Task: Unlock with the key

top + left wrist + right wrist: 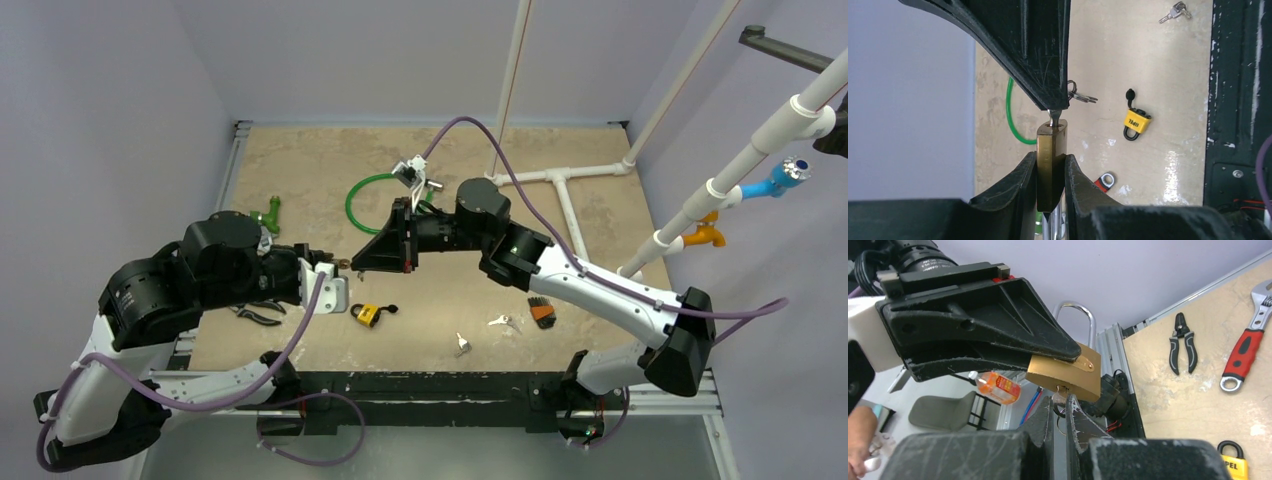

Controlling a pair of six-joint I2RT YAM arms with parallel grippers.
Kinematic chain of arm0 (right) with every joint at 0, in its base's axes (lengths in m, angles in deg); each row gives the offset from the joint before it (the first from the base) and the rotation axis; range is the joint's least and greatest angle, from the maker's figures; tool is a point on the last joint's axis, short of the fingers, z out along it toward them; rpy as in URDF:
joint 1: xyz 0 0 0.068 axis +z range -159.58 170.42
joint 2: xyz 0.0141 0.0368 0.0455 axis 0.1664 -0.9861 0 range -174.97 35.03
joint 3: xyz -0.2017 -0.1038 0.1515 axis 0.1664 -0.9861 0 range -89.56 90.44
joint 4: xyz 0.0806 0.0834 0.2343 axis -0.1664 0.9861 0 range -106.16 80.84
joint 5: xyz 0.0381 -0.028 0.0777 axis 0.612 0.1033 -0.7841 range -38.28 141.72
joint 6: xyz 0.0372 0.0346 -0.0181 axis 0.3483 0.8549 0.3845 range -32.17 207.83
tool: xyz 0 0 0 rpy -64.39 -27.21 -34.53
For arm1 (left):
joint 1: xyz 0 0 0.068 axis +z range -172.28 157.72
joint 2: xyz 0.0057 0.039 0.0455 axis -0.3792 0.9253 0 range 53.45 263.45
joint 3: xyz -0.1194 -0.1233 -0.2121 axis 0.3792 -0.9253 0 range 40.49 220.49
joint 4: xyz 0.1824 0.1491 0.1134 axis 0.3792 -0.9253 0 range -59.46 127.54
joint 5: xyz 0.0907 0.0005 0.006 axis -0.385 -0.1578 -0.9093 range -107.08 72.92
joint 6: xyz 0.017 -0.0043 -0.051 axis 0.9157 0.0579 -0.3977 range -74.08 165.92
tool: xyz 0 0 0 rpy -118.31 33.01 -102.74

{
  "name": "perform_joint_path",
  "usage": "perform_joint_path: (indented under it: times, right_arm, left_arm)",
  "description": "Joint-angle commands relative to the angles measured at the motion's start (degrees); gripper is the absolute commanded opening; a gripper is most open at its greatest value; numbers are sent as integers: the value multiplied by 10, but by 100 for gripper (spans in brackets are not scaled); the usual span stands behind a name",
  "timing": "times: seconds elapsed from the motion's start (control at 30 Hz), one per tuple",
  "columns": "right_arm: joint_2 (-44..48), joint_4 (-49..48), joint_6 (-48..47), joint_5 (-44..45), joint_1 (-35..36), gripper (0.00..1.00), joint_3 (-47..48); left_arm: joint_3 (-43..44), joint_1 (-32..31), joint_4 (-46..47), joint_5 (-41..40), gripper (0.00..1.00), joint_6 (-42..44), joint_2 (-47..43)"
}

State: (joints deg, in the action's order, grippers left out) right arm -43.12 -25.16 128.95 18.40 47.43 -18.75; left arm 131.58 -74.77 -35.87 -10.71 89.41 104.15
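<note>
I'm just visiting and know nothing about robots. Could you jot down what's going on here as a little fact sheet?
Left gripper: shut on a brass padlock, held in the air
Right gripper: shut on a key
Key position: tip at the padlock's keyhole; depth unclear
On the table: yellow padlock, spare keys, pliers, wrench
Job stage: lock not visibly opened
</note>
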Motion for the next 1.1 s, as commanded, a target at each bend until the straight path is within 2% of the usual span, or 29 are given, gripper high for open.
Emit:
perform_joint_path:
  times: [0.0,0.13,0.3,0.4,0.5,0.57,0.63,0.9,0.97,1.07]
  right_arm:
    - [-30,-2,108,2,-11,0,4]
    - [-32,-39,150,-3,-20,0,-20]
    - [-31,-21,123,-2,-22,0,-11]
    - [-19,43,56,18,-24,0,17]
    - [5,143,-77,74,-25,22,68]
    - [31,177,-151,116,-25,34,81]
    - [68,177,-207,135,-25,40,71]
    - [153,163,-374,125,-12,36,21]
    - [158,181,-420,148,18,36,28]
    - [137,232,-505,232,99,36,56]
  left_arm:
    - [1,-35,219,1,0,101,-12]
    - [-12,-48,237,-30,0,115,-16]
    - [-20,-49,250,-44,0,119,-23]
    - [-23,-49,234,-45,0,117,-28]
    - [-29,-49,216,-39,0,108,-35]
    - [-26,-49,206,-34,0,91,-36]
    - [-20,-49,194,-24,0,70,-34]
    - [-3,-49,144,35,0,19,-21]
    - [-4,-49,142,38,0,13,-19]
    - [0,-49,140,46,0,12,-16]
